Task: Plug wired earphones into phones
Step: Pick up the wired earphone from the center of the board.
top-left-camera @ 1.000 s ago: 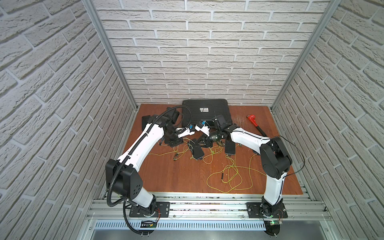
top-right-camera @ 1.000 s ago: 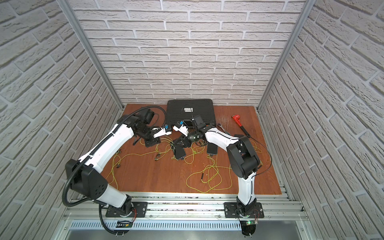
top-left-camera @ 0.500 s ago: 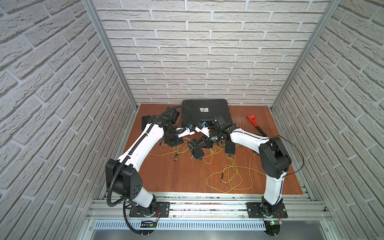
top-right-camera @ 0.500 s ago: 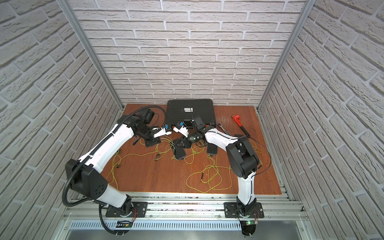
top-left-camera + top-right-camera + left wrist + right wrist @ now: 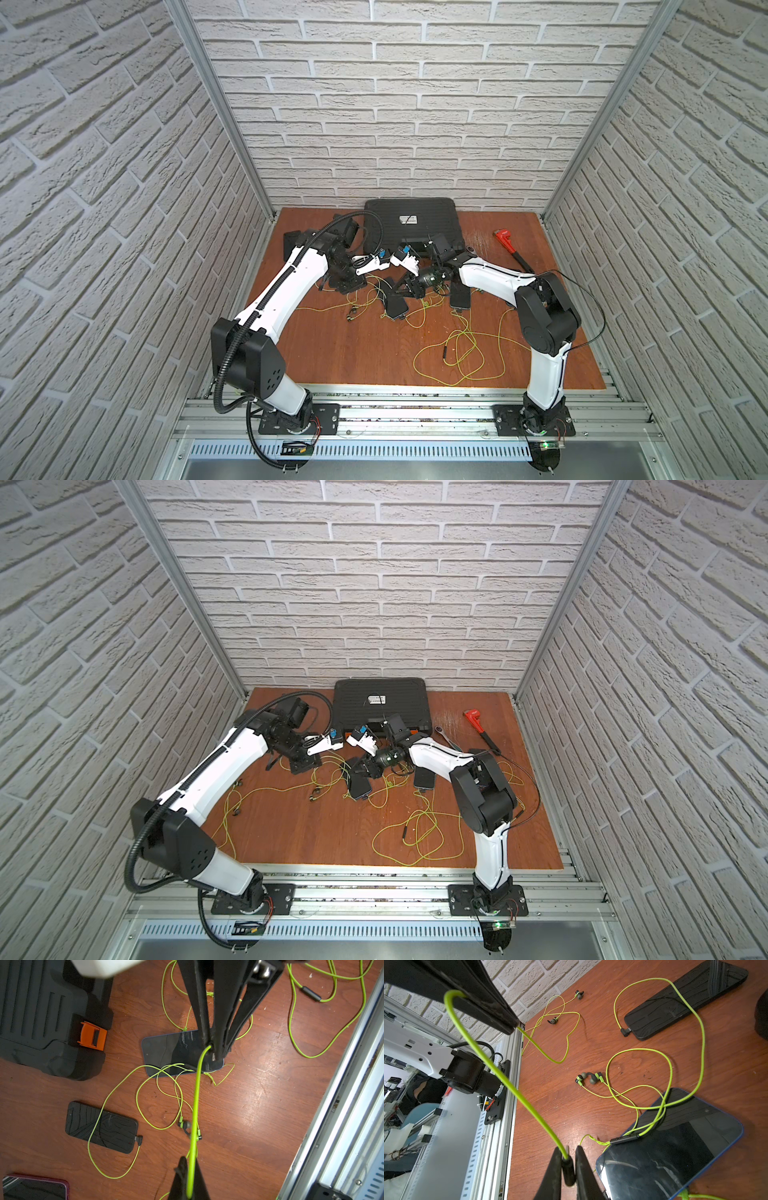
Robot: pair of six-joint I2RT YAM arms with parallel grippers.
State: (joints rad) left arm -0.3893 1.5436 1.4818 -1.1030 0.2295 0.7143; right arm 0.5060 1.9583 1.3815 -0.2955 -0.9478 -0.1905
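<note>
My left gripper [image 5: 190, 1180] is shut on a yellow-green earphone cord [image 5: 195, 1105]. That cord runs taut to my right gripper [image 5: 568, 1159], which is shut on its dark plug [image 5: 568, 1169]. Both grippers meet above the phones at mid-table, left gripper [image 5: 384, 281] beside right gripper [image 5: 402, 289]. A glossy blue-rimmed phone [image 5: 675, 1157] lies right below the plug, with an inline remote [image 5: 625, 1139] resting on it. A ribbed black phone [image 5: 99, 1126] has a plug [image 5: 139, 1139] in its end. Another phone [image 5: 460, 297] lies under my right forearm.
The black case [image 5: 411, 224] with an orange latch [image 5: 92, 1035] stands at the back. A red wrench [image 5: 505, 241] and a ratchet [image 5: 446, 737] lie at the back right. Loose cord loops [image 5: 457, 357] and earbuds [image 5: 588, 1078] litter the table. A pink-rimmed phone [image 5: 31, 1188] lies nearby.
The right gripper's jaws have closed in on the plug. Both arms have stayed almost where they were.
</note>
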